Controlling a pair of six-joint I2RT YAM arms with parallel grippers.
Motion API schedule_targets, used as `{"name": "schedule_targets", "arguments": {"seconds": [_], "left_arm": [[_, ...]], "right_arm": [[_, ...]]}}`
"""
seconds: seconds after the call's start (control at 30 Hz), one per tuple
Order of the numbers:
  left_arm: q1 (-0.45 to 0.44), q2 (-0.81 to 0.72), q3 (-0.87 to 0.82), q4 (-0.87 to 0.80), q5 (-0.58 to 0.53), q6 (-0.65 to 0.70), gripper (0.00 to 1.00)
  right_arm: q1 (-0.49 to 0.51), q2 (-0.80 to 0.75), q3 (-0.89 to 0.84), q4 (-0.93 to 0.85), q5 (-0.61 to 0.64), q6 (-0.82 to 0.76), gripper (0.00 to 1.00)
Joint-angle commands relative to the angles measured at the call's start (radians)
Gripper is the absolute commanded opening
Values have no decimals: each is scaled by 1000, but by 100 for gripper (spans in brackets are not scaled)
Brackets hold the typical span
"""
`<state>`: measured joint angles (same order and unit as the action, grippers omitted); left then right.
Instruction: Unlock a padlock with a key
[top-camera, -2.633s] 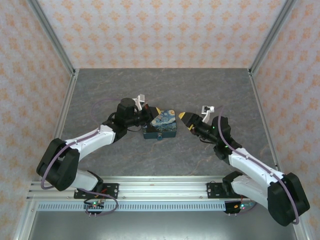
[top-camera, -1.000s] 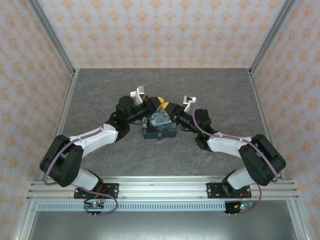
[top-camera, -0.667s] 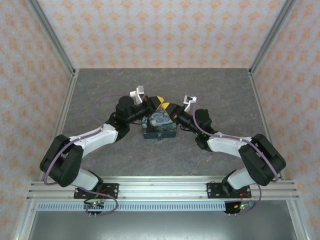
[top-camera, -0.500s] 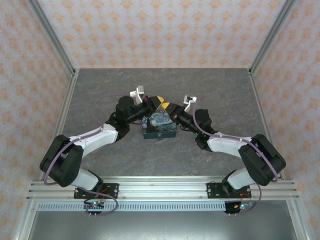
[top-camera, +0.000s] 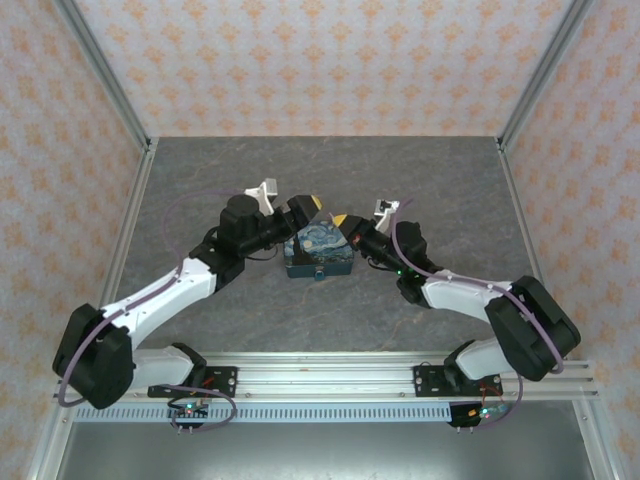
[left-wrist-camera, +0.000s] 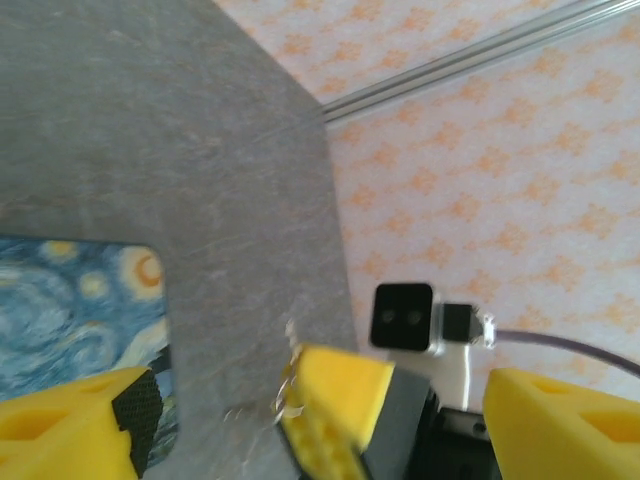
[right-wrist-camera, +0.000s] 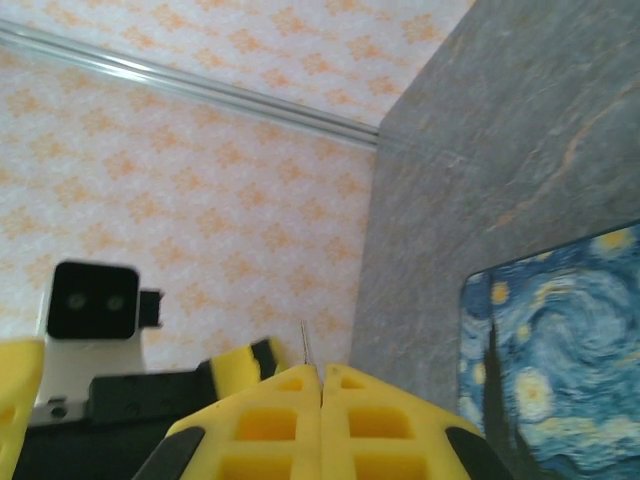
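The box (top-camera: 320, 250), printed with a blue and yellow starry-night picture, lies on the grey table; it also shows in the left wrist view (left-wrist-camera: 70, 300) and the right wrist view (right-wrist-camera: 560, 340). Just above its far edge the two grippers meet tip to tip. My right gripper (top-camera: 343, 220) (right-wrist-camera: 321, 372) is shut, and a thin metal sliver, the key (right-wrist-camera: 304, 345), sticks out from between its fingertips. My left gripper (top-camera: 303, 209) (left-wrist-camera: 320, 430) is open, its yellow fingers (left-wrist-camera: 70, 425) wide on either side of the right gripper's tip.
The grey table (top-camera: 400, 180) ends at patterned walls with aluminium corner posts (top-camera: 100, 75). Open floor lies behind and in front of the box. The two arms converge over the middle, so the space above the box's far edge is crowded.
My left gripper has opened and drawn back slightly to the left. The right gripper has shut with the key in it and has shifted a little to the right.
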<state>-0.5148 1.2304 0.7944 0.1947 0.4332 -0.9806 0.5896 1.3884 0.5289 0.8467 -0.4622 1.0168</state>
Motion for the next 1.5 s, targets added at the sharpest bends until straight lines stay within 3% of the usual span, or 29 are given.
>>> {"name": "schedule_targets", "arguments": {"seconds": [0.0,0.1,0.23,0.53,0.87,1.47], "left_arm": [[-23,-30,49,-355,-115,190,89],[-45,-32,53,-507,-182,258,90],[-78,-61,-36,-480,-211,279,89],[-156,-46,-193,-231,-171,336,83],[-245,180,-168,-34,-230,435,72],[-248,392,-194,190,-352,502,66]], "right_arm": [[-28,-21,17,-114,-12,-55,0],[-45,7,54,-189,-31,-77,0],[-52,63,98,-209,-64,-82,0],[-52,164,156,-198,-110,-56,0],[-53,225,175,-178,-107,-43,0],[-56,323,177,-126,-108,-20,0]]}}
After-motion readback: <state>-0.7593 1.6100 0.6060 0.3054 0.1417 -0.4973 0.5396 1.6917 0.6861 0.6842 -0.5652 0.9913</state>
